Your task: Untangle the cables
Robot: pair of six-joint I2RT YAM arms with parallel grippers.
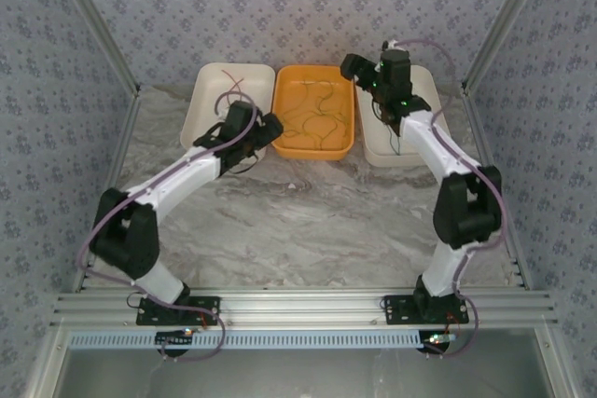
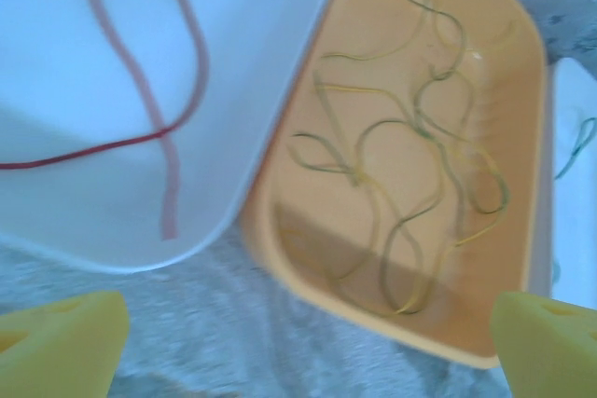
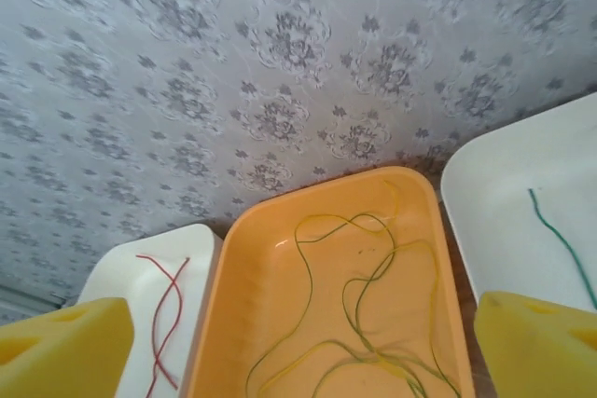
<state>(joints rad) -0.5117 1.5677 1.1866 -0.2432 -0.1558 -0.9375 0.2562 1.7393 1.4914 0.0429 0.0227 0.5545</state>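
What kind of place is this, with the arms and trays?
Likely a robot test booth: two arms bolted to a metal rail, patterned walls closing in the table, and trays of wires.

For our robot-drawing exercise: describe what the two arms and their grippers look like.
The left arm and right arm have white links joined by chunky black joint housings, standing on black bases. A thin purple-grey cable loops along each arm. The gripper fingers are blunt, bright yellow pads.
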